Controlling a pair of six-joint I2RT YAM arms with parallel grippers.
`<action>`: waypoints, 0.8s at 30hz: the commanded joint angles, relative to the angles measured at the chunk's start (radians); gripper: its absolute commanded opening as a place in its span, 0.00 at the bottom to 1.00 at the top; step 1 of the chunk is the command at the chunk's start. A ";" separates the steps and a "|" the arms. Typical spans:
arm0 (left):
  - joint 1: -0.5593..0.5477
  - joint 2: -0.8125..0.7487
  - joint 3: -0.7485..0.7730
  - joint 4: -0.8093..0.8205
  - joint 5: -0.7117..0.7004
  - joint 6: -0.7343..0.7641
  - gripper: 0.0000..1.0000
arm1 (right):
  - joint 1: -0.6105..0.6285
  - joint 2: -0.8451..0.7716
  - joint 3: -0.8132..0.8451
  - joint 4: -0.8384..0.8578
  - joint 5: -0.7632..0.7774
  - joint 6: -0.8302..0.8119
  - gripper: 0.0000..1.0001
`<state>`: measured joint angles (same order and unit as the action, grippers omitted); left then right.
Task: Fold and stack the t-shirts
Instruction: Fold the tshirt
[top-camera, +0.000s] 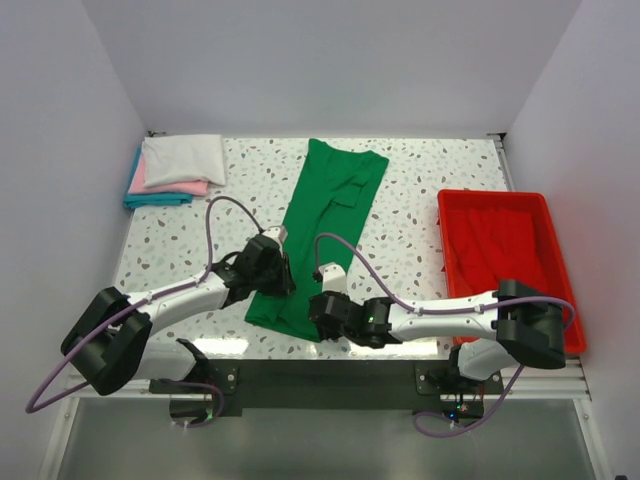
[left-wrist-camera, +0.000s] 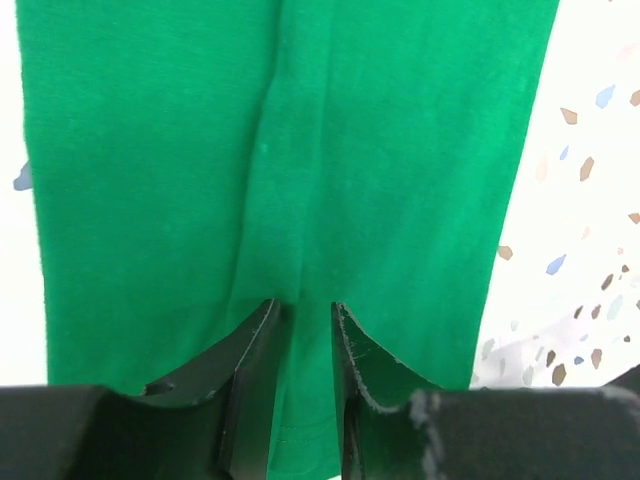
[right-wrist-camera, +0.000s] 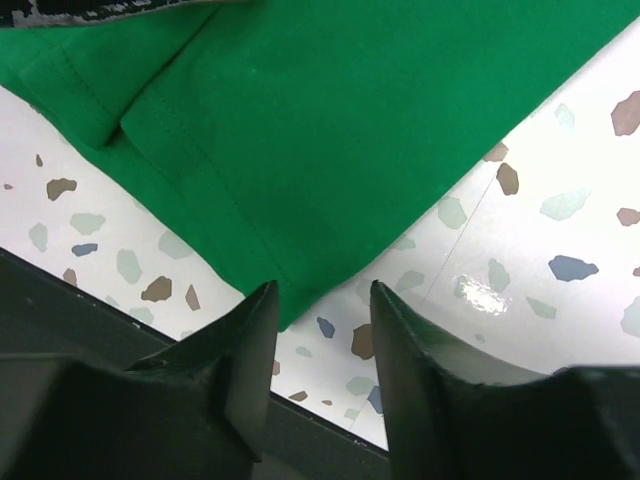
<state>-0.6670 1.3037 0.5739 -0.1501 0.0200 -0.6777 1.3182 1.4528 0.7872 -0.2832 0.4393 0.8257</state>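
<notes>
So we're at the bit where the green shirt (top-camera: 325, 215) is already a long narrow strip, lying slantwise across the middle of the counter (top-camera: 420, 200), and our guess is the next job is bringing the near end up over the far end. The right claw (right-wrist-camera: 322, 295) is spread, with the near right corner of the hem sitting right in the gap, flat on the counter, not pinched yet. The left claw (left-wrist-camera: 307, 310) is down on the cloth near the middle of its width, a bit up from the near end. Its tips are almost together and a little ridge of fabric runs into the gap, but we honestly can't tell if it's biting or just resting there. What we'd watch for: get every layer at that corner, not only the top one, and have both sides held about level before lifting, or the strip will probably twist and land crooked. The shirt itself looks thin and floppy, plain bright green, with stitched hems and a soft crease down its length, plus some bunching at the far end. The finished pile (top-camera: 180, 165), white on pink on teal, sits at the far left corner, well away, and the red tray (top-camera: 495, 196) is off to the right.
</notes>
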 joint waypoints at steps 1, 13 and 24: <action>0.007 -0.006 0.009 0.050 0.049 0.035 0.30 | 0.019 0.014 0.000 0.064 0.055 0.036 0.43; 0.009 -0.029 0.021 0.069 0.121 0.055 0.26 | 0.052 0.001 -0.029 0.062 0.073 0.066 0.38; 0.210 -0.146 0.020 -0.089 -0.008 0.047 0.40 | 0.061 -0.020 -0.055 0.061 0.082 0.081 0.36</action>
<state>-0.4683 1.1572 0.5926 -0.2058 0.0292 -0.6426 1.3693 1.4696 0.7330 -0.2638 0.4618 0.8772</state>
